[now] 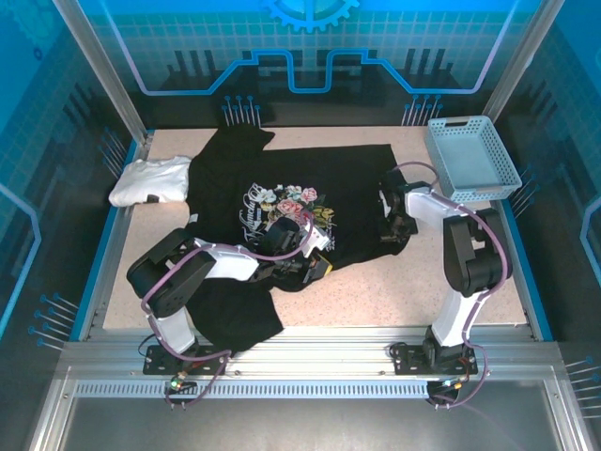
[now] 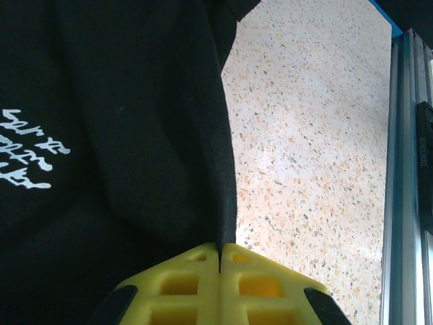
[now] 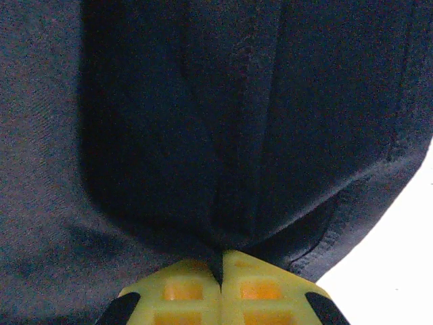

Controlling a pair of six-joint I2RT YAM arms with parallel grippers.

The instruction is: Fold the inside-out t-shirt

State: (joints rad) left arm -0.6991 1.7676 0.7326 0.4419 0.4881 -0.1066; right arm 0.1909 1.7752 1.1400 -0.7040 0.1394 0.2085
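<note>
Inside-out t-shirt (image 1: 347, 178), black, lies spread across the middle and far-left part of the speckled table (image 1: 394, 291). It is rumpled, not flat. One flap trails toward the near-left edge, beside the left arm's base. A pink-and-white floral print (image 1: 286, 202) with white script faces up near the shirt's centre. The left gripper (image 1: 317, 266) sits low at the shirt's near edge, just in front of the print. The right gripper (image 1: 390, 230) is down on the shirt's right edge. In the left wrist view the left gripper (image 2: 220, 256) has its yellow pads pressed together, and a folded edge of the black t-shirt (image 2: 122, 135) runs straight into the seam between them, so it is clamped on the cloth. White script (image 2: 27, 149) shows at the left of that view, bare table (image 2: 311, 135) lies to the right of the cloth edge, and a metal rail (image 2: 406, 169) is at far right. In the right wrist view the right gripper (image 3: 220, 269) is also closed, with a pleat of the t-shirt (image 3: 203, 122) pinched between its pads and the cloth bunching out from the pinch. A stitched hem (image 3: 379, 183) curves along the right side, with bright table (image 3: 406, 257) beyond it. A folded white garment (image 1: 150, 180) lies at the table's left edge, touching the shirt's left side. A blue basket (image 1: 470, 158) sits at the far-right corner, apart from the shirt.
</note>
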